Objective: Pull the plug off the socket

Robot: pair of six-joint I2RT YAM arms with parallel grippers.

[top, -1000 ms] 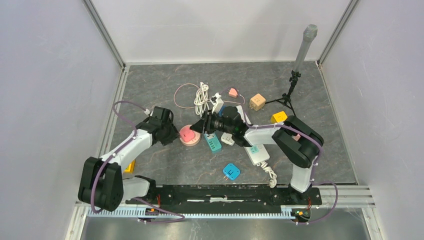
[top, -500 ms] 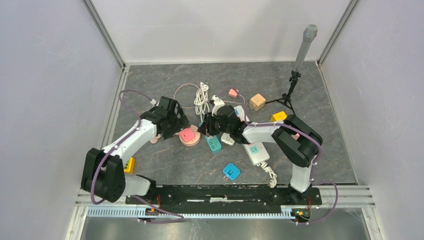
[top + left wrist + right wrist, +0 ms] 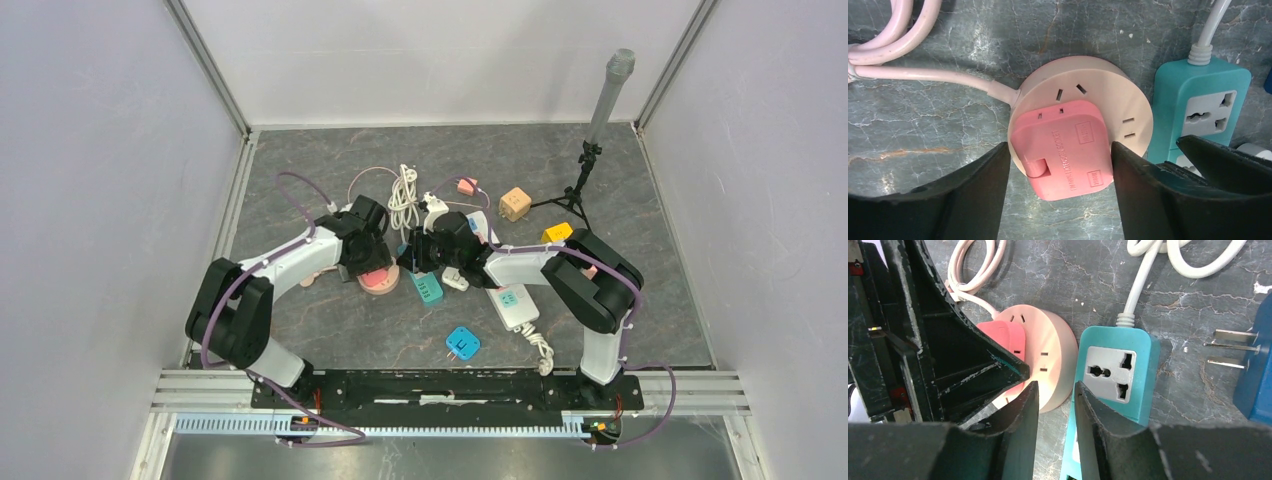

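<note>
Grey marbled floor [image 3: 320, 330] — plain pale walls [image 3: 100, 200] around

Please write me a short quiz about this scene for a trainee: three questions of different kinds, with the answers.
1. True or false: the pink plug is already out of the round socket.
2. What lies right beside the round socket? A) a teal power strip B) a light bulb C) a screwdriver
3. Which gripper has its fingers on either side of the pink plug?
Key: 1 false, the plug sits in the socket. 2 A. 3 the left gripper.
</note>
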